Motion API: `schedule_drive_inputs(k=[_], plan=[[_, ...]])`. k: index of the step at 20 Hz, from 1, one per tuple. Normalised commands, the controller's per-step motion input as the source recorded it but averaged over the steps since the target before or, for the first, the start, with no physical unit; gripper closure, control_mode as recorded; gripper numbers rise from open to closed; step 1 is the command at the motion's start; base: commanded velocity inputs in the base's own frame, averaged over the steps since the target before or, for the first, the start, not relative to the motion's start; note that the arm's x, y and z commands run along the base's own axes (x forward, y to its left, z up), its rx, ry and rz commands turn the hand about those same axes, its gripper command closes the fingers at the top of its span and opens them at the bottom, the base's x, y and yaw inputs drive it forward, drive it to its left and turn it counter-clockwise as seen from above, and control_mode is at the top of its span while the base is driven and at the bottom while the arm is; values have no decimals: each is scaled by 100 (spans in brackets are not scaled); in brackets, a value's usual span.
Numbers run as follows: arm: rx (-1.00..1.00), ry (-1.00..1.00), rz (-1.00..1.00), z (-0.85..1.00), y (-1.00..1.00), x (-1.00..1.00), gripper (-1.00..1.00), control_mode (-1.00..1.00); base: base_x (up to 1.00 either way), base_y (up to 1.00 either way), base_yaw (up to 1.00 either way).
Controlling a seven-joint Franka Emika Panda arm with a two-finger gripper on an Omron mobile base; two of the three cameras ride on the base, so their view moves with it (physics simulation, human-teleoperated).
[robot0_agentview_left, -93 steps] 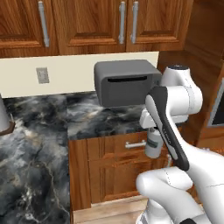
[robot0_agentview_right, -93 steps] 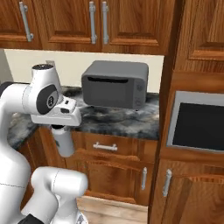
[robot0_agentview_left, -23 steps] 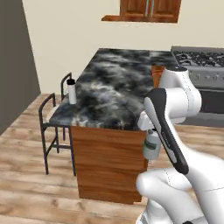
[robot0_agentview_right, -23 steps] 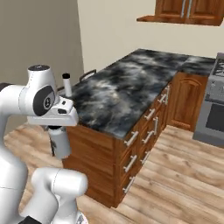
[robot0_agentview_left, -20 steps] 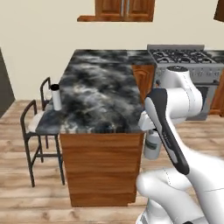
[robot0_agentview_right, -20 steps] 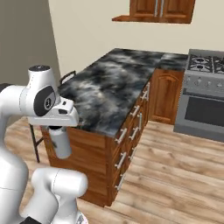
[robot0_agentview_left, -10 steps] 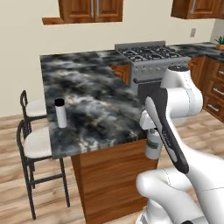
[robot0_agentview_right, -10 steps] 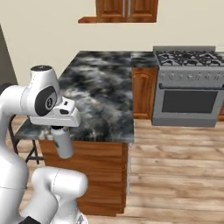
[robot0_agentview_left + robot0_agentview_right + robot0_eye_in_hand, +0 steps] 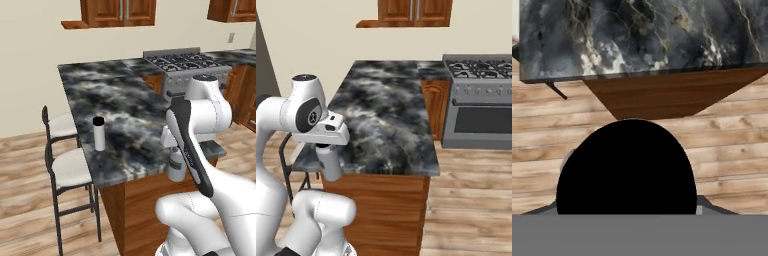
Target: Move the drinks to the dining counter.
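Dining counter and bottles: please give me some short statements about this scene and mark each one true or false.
1. One slim bottle stands upright on the dining counter. True.
2. The gripper is open and holds nothing. False: it is shut on a second bottle.
3. The held bottle rests on the counter top. False: it hangs beside the counter's edge, over the floor.
4. Two stools stand along the counter. True.
5. A stove adjoins the counter's far end. True.
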Motion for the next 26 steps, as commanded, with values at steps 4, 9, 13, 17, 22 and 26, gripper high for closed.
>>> schedule_drive_inputs(k=[4, 9, 13, 17, 22, 26], plan=[[0, 0, 0, 0, 0, 0, 100, 100, 42, 1, 11], [0, 0, 0, 0, 0, 0, 100, 100, 45, 0, 18], [0, 0, 0, 0, 0, 0, 100, 100, 48, 0, 21], [0, 0, 0, 0, 0, 0, 100, 100, 54, 0, 20], [0, 0, 0, 0, 0, 0, 100, 100, 61, 0, 13], [0, 0, 0, 0, 0, 0, 100, 100, 64, -4, 4]])
